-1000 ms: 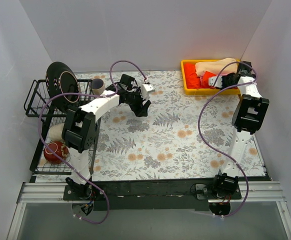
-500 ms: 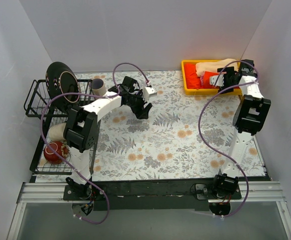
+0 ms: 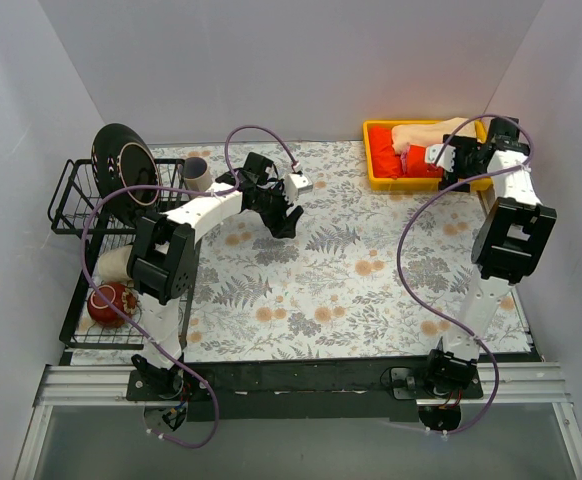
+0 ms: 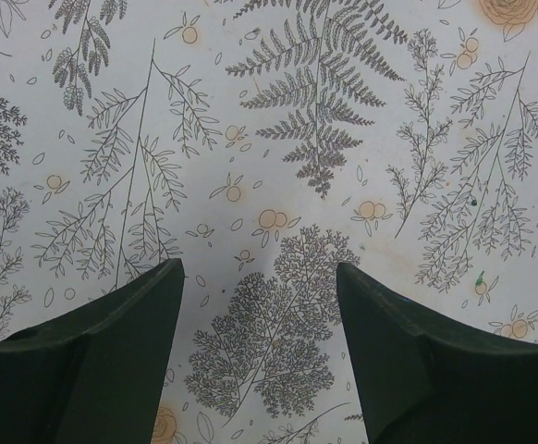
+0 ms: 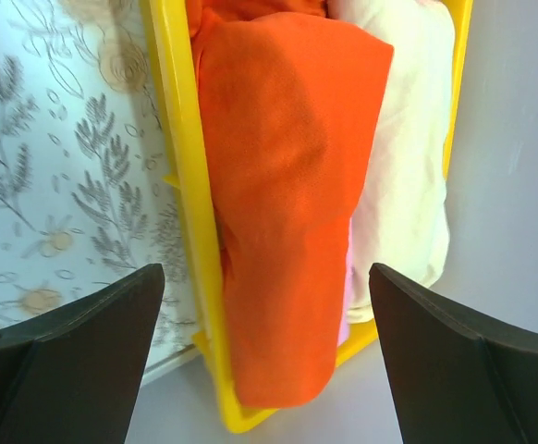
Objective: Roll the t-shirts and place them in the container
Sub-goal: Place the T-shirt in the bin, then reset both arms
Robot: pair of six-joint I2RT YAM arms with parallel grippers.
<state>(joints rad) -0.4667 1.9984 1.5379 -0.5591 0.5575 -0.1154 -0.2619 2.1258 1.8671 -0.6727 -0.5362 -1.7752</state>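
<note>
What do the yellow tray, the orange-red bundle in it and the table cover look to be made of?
The yellow tray looks like hard plastic: smooth, with a thin, straight moulded rim. The orange-red bundle is soft matte cloth, shown by its rounded folds and fine creases. The table cover is a flat sheet printed with ferns and flowers; whether it is cloth or vinyl cannot be told.

Right gripper (image 5: pixel 265 273), fingers spread wide, over a yellow tray (image 5: pixel 178 139) holding an orange-red t-shirt bundle (image 5: pixel 287 185) pressed against a cream bundle (image 5: pixel 403 157), a pink sliver (image 5: pixel 346 301) between them; fern-patterned table cover (image 5: pixel 66 166) at left.
</note>
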